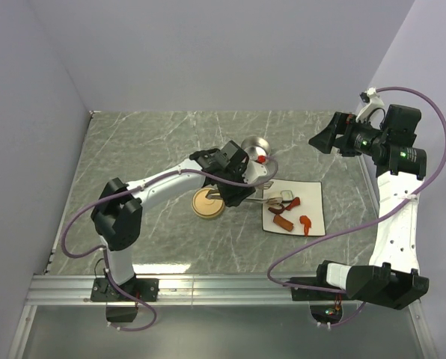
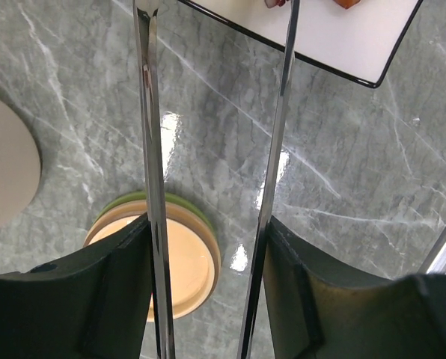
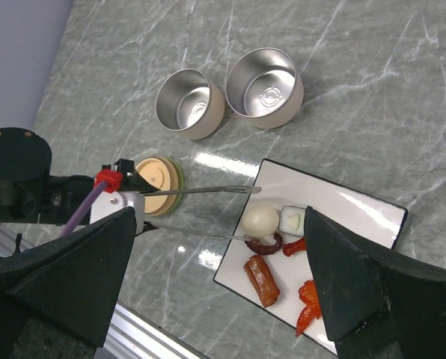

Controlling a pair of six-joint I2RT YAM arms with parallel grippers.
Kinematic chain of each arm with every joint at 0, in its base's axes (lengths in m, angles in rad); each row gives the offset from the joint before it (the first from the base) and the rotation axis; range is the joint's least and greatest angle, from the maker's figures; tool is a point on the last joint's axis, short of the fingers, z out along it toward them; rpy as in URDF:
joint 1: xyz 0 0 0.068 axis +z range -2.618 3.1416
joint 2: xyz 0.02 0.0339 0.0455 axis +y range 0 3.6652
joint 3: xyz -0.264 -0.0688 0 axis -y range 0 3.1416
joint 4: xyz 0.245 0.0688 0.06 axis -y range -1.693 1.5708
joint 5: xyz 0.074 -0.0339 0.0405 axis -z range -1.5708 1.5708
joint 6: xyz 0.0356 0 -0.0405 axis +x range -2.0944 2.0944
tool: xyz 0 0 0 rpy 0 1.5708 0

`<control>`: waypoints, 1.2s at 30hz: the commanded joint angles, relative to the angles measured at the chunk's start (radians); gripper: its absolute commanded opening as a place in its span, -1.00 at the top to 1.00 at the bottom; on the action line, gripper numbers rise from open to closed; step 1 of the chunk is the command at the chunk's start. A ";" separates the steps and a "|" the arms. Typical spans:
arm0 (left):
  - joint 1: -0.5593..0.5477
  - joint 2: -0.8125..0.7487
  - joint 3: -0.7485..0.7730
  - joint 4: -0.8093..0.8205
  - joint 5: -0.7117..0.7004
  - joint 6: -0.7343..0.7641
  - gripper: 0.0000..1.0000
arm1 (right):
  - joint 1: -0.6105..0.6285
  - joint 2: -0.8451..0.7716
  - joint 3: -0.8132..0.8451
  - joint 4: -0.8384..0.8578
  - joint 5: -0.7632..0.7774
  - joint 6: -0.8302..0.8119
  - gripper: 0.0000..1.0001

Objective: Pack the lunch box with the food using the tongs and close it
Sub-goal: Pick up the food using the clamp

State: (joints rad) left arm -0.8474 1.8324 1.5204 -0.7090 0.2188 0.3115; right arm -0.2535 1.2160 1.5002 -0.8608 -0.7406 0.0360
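From above, our left gripper [image 1: 236, 191] is clamped on the tongs [image 1: 269, 200], whose tips reach over the plate [image 1: 313, 196] toward the food [image 1: 284, 223]; our right gripper [image 1: 324, 139] hangs high, spread wide and empty.

At the left wrist, the two thin steel arms run between the fingers [image 2: 96, 299], squeezed partway together; they look light, springy and slick, so we judge the hold belongs well back from the tips.

From the right wrist, the tips sit either side of the egg [image 3: 260, 221], which looks smooth, round and likely to slip out; the sausage [image 3: 261, 280] lies near it; the tins [image 3: 204, 129] stand close together on the bench.
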 commanded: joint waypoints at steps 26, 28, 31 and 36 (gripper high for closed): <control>-0.018 0.048 0.076 0.042 -0.021 -0.041 0.16 | -0.013 -0.006 0.015 0.012 0.003 -0.001 -0.99; -0.018 0.030 0.081 0.042 -0.018 -0.048 0.23 | -0.013 -0.006 0.012 0.013 0.003 -0.001 -0.99; -0.007 0.007 0.099 0.048 -0.016 -0.060 0.27 | -0.012 -0.007 0.011 0.017 0.003 0.001 -0.99; 0.054 0.007 0.168 0.062 0.007 -0.095 0.28 | -0.013 -0.006 0.000 0.022 0.000 -0.001 -0.99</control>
State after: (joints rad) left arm -0.8345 1.9022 1.6089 -0.6975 0.2073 0.2565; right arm -0.2600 1.2160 1.4990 -0.8604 -0.7414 0.0357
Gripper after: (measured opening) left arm 0.440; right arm 0.996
